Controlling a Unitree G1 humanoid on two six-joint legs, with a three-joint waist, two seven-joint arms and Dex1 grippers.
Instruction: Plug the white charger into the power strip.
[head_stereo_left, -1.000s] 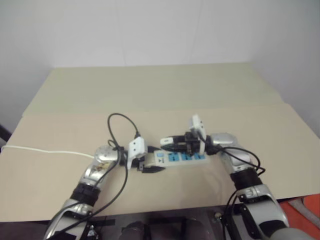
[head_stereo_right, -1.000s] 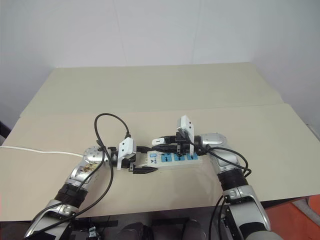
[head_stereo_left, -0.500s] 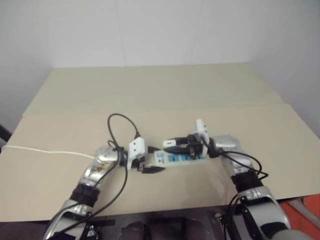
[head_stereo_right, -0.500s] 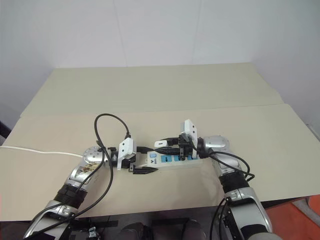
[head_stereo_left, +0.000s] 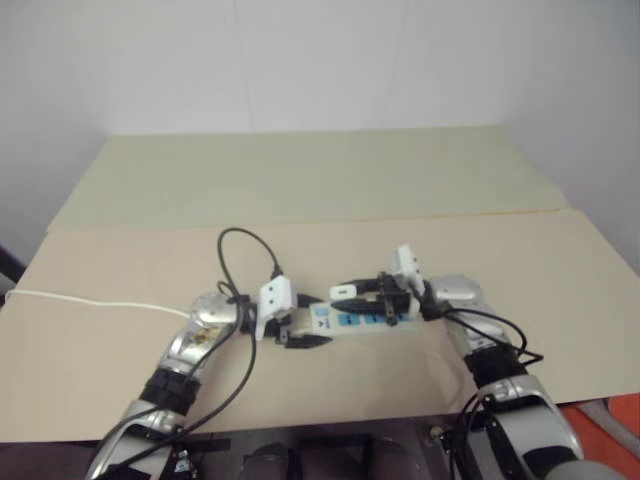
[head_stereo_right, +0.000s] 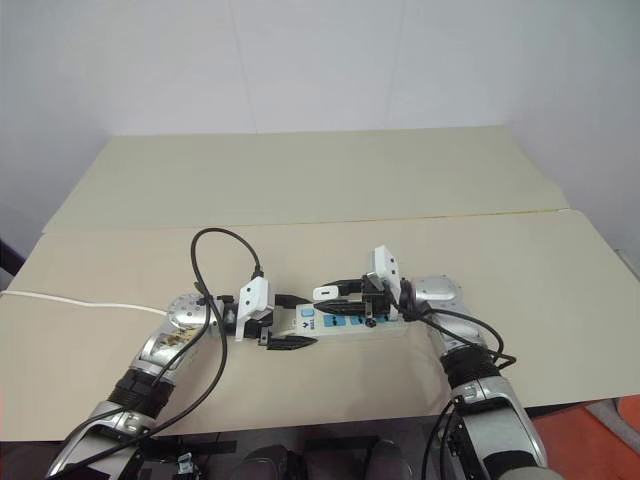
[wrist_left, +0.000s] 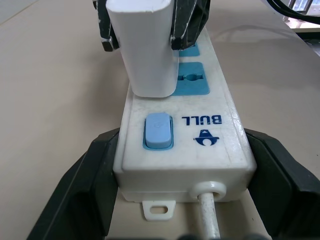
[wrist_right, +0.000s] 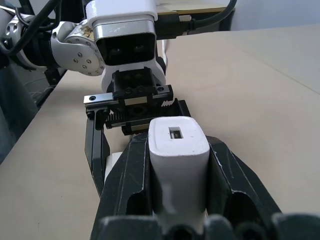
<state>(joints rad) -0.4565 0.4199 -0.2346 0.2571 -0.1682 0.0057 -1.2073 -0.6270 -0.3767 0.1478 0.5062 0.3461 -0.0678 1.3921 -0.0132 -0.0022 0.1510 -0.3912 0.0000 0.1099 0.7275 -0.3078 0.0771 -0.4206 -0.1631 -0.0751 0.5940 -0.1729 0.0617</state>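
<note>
There, the right pincer (wrist_right: 177, 200) was clamped on the charger (wrist_left: 145, 45), its base still just above the strip (wrist_left: 182, 145) near the switch (wrist_left: 158, 131). The left pincer (wrist_left: 182, 200) gripped the strip's cord end on the table (head_stereo_left: 300, 200). Pressing straight down, squarely, without tilting, looked wisest.

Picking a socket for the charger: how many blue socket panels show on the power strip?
2 show on the power strip in the left wrist view: one beside the white charger, one partly behind it. More may be hidden under the charger.
</note>
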